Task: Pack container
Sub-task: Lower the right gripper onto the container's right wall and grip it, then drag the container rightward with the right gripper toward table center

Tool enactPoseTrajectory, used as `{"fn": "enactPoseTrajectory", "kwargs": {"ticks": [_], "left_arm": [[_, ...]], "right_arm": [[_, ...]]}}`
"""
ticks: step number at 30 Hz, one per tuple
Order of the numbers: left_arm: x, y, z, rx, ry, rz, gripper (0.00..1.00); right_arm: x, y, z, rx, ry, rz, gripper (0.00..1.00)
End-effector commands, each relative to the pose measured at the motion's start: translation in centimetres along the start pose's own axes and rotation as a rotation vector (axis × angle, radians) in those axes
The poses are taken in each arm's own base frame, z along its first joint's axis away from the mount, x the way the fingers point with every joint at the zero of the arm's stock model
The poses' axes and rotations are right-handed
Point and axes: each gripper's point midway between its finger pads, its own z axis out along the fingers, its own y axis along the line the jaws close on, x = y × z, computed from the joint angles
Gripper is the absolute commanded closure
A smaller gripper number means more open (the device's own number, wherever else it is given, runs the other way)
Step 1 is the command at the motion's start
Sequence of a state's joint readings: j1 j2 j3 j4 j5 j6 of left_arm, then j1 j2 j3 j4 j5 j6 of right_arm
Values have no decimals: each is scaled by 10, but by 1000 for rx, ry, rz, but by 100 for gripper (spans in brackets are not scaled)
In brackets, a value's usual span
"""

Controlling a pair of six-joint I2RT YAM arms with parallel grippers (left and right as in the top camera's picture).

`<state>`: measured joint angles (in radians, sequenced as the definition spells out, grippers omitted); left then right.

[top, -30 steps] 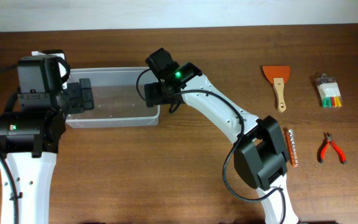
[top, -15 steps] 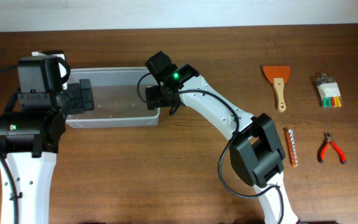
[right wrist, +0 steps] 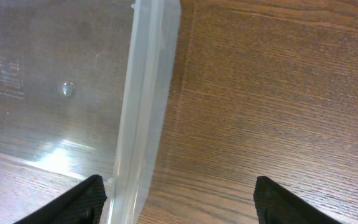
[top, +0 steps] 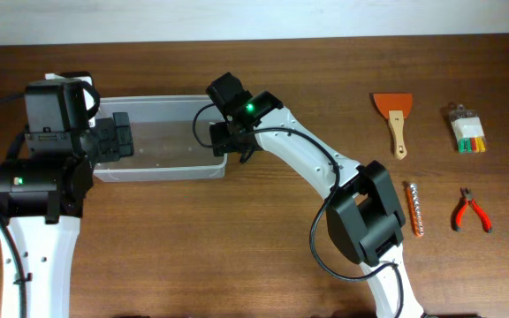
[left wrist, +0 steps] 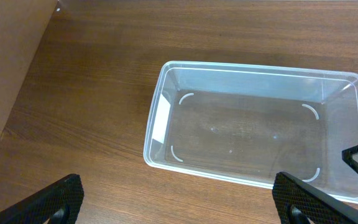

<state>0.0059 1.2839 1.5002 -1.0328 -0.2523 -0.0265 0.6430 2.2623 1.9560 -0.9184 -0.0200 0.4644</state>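
The container [top: 162, 172] is a clear, empty rectangular tub on the wooden table, left of centre. My left gripper [top: 122, 137] hovers over its left end, open and empty. In the left wrist view the tub [left wrist: 160, 112] lies ahead of the open fingers [left wrist: 179, 205]. My right gripper [top: 228, 140] is at the tub's right end, open. In the right wrist view its fingers [right wrist: 179, 202] straddle the tub's right wall [right wrist: 145, 93], one finger inside and one outside, not closed on it.
At the right of the table lie an orange scraper with a wooden handle [top: 392, 119], a small pack of coloured pieces [top: 467, 131], red-handled pliers [top: 471, 210] and a thin orange strip of bits [top: 416, 209]. A cardboard-coloured surface [left wrist: 5, 62] borders the table on the left.
My right gripper has shifted slightly down and closer onto the tub's right end. The left arm and the tub have not moved.
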Motion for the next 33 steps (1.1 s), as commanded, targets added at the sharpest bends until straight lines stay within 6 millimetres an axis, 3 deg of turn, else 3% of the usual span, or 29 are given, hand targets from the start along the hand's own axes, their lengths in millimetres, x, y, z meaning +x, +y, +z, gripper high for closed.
{"fn": "enactPoseTrajectory", "kwargs": {"ticks": [1,23,33], "left_arm": [[-7,4,-6,-16,-23,-17,1],[-7,4,-6,-16,-23,-16,1],[-7,4,-6,-17,-24,-16,1]], "right_arm": [[0,4,2,-6,-2,-9,33],[-7,6,1,-17,-28,-9,96],[-12,-10,-18,82,-42,-41,96]]}}
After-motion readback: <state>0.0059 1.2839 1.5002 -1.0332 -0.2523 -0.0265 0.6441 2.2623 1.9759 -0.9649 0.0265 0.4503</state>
